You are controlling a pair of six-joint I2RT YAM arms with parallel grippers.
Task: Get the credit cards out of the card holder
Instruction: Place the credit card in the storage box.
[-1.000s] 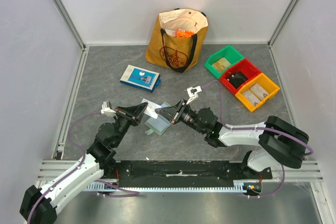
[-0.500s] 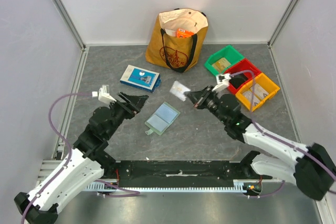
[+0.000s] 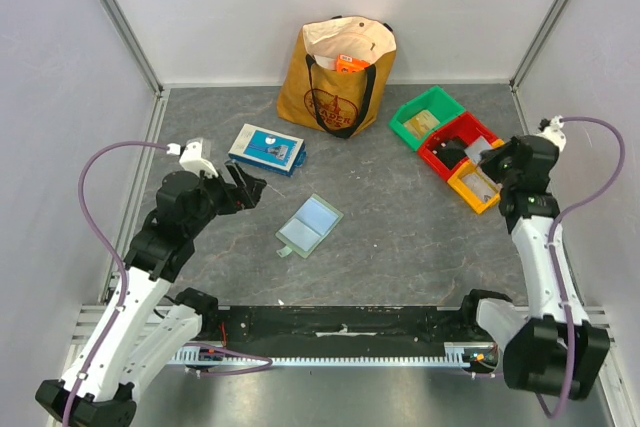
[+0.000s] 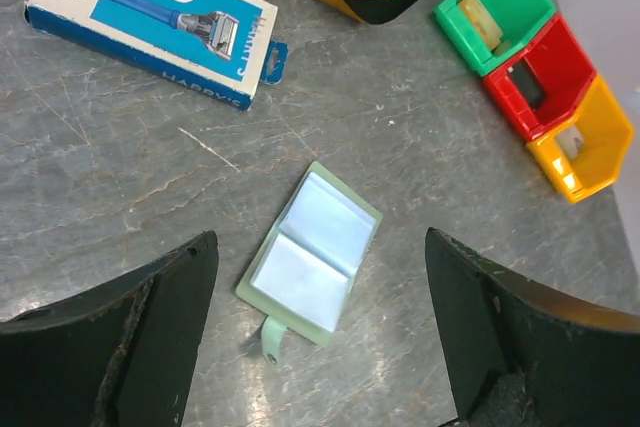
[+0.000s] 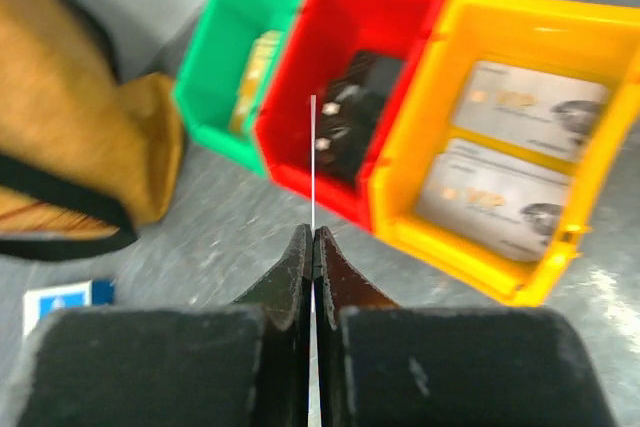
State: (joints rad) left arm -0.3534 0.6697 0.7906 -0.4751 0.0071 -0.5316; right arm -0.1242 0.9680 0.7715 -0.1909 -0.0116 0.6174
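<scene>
The card holder [image 3: 309,224] [image 4: 312,247] lies open flat on the grey table, pale green with bluish clear pockets and a small strap at its near end. My left gripper [image 3: 245,187] [image 4: 320,267] hovers to its left, open wide and holding nothing. My right gripper [image 3: 488,159] [image 5: 313,235] is shut on a credit card [image 5: 313,147], seen edge-on as a thin pale line above the red bin [image 5: 300,137]. Black cards [image 5: 355,97] lie in the red bin and silver cards [image 5: 520,147] in the yellow bin [image 3: 490,182].
A green bin [image 3: 425,117] with a yellowish card stands beside the red one. A tan tote bag [image 3: 338,72] stands at the back wall. A blue-and-white razor box [image 3: 267,148] [image 4: 150,22] lies behind my left gripper. Aluminium-framed walls close in the table.
My right arm has swung from the card holder far to the right, carrying the card to the bins. My left gripper has opened and drawn back left.
</scene>
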